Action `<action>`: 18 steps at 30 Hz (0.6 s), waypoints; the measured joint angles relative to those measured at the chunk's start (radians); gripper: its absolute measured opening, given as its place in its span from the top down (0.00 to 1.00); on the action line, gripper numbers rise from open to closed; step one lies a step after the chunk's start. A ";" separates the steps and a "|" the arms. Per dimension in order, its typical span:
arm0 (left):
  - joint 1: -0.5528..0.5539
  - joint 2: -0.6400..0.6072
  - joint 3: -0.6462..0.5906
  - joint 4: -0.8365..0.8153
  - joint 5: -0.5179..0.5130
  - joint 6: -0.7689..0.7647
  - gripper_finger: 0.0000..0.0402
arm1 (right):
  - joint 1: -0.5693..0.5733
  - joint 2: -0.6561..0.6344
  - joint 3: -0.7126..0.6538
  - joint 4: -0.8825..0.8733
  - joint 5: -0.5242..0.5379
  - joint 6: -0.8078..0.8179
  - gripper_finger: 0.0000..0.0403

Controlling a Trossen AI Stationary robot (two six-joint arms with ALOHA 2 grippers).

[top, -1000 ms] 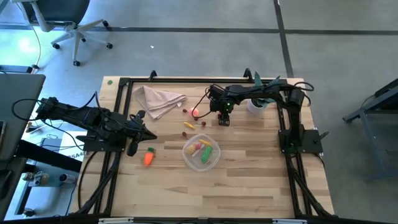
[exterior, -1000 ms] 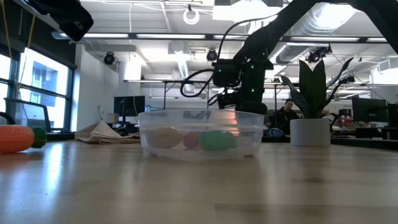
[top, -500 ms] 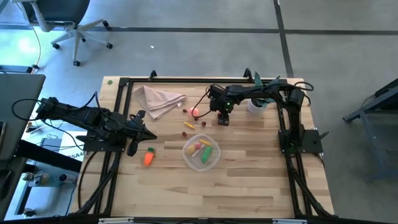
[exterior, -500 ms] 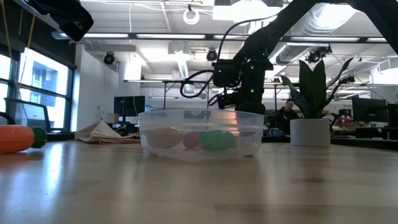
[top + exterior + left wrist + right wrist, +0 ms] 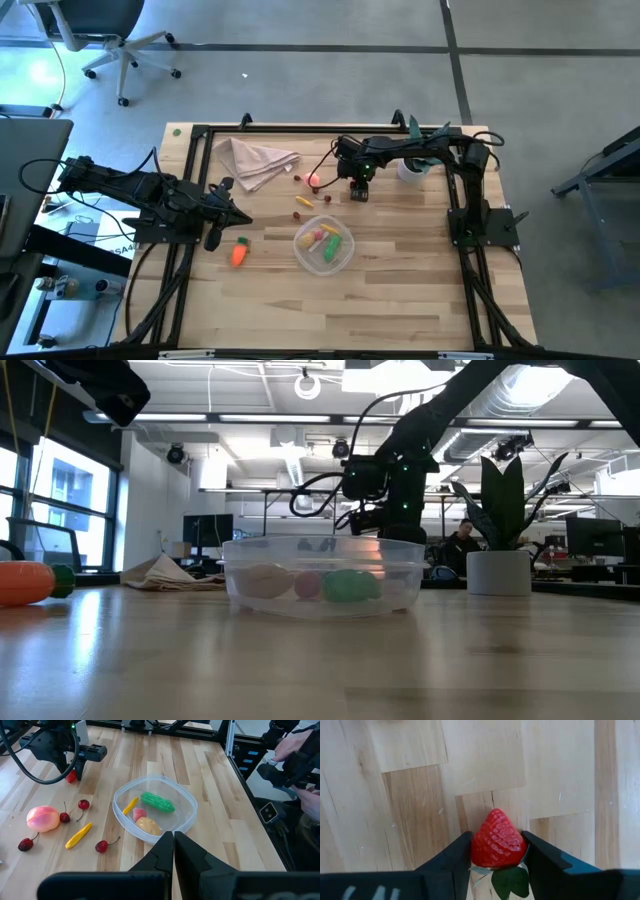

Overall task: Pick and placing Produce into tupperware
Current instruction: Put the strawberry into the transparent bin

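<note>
Right gripper (image 5: 496, 851) clamped on a strawberry (image 5: 498, 842).
I see both fingers touching its sides, berry down on the table (image 5: 400, 290), just beyond the tupperware (image 5: 324, 246). My left gripper (image 5: 173, 842) waits, fingers together, near the carrot (image 5: 238, 253).

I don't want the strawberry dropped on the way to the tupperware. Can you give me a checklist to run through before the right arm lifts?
1. Strawberry between the right gripper's fingers: ok, one finger on each side, touching it.
2. Grip firm enough to lift: cannot tell.
3. Strawberry resting on the table: ok, not lifted yet.
4. Tupperware has room: ok, four pieces inside, bare floor left.
5. Path to the tupperware: ok in the high view; the cherries and the yellow piece lie low on the table.
6. Left gripper out of the way: ok, shut and empty, by the carrot.
</note>
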 joint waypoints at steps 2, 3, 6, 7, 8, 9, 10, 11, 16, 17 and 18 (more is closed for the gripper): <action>0.000 0.000 0.000 0.000 0.000 0.000 0.99 | 0.000 0.000 0.000 0.000 0.001 0.000 0.65; 0.000 0.000 0.000 0.000 0.000 0.000 0.99 | 0.000 0.000 0.000 0.001 0.003 0.001 0.65; 0.000 0.000 0.000 0.000 0.000 0.000 0.99 | 0.000 0.000 0.000 0.002 0.004 0.018 0.65; 0.000 0.000 0.000 0.000 0.000 0.000 0.99 | 0.000 0.000 0.000 0.002 0.004 0.018 0.65; 0.000 0.000 0.000 0.000 0.000 0.000 0.99 | 0.000 0.000 0.000 0.002 0.005 0.018 0.65; 0.000 0.000 0.000 0.000 0.000 0.000 0.99 | 0.000 0.000 0.000 0.002 0.005 0.018 0.65; 0.000 0.000 0.000 0.000 0.000 0.000 0.99 | 0.000 0.000 0.000 0.002 0.005 0.018 0.65; 0.000 0.000 0.000 0.000 0.000 0.000 0.99 | 0.000 0.000 0.000 0.002 0.005 0.018 0.65; 0.000 0.000 0.000 0.000 0.000 0.000 0.99 | 0.000 -0.003 0.000 0.001 0.004 0.017 0.65; 0.000 0.000 0.000 0.000 0.000 0.000 0.99 | 0.000 -0.005 0.000 0.001 0.003 0.017 0.65; 0.000 0.000 0.000 0.000 0.000 0.000 0.99 | 0.000 -0.011 0.000 0.000 0.000 0.018 0.65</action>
